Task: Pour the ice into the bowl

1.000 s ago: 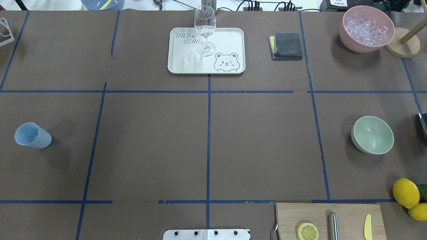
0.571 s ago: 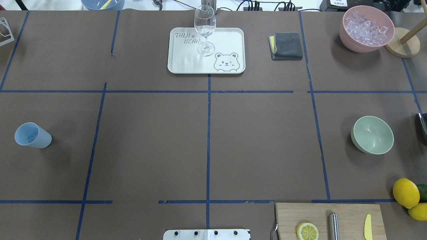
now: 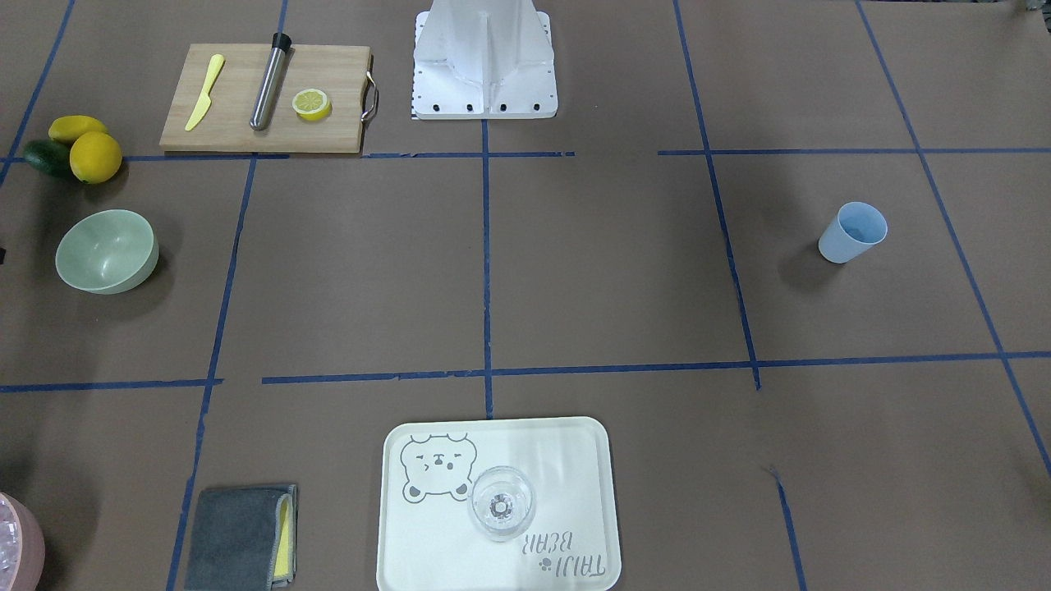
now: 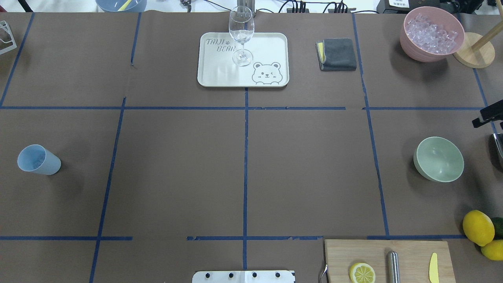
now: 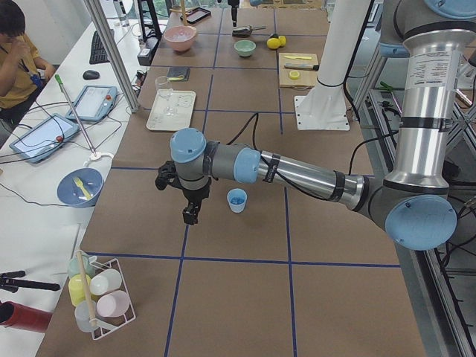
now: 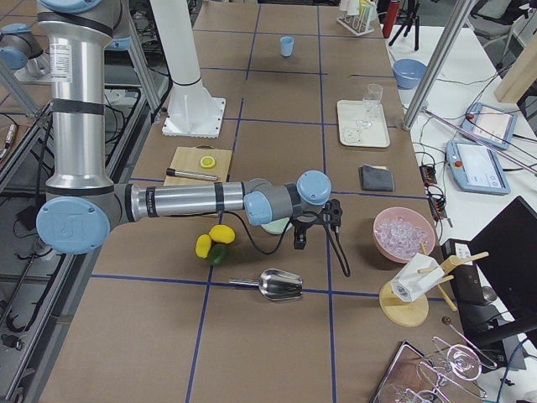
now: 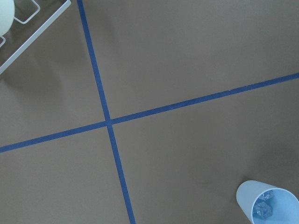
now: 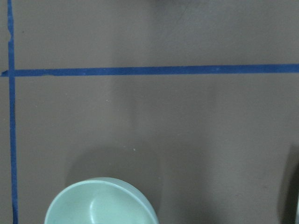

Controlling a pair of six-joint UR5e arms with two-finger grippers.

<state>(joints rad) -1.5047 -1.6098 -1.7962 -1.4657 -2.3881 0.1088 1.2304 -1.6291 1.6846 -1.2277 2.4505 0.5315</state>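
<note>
The light blue cup stands upright at the table's left side and also shows in the left wrist view. A few clear ice cubes lie in it. The mint-green bowl stands empty at the right side and shows at the bottom of the right wrist view. My left gripper hangs over the table beside the cup, apart from it. My right gripper hangs near the bowl; only a black part of it enters the overhead view. Both grippers are open.
A pink bowl full of ice and a wooden stand are at the far right. A wine glass stands on a white tray. Also present: a grey cloth, a cutting board, lemons and a metal scoop.
A black part of the right arm has come into the overhead view at its right edge, above the bowl. Nothing on the table has moved.
</note>
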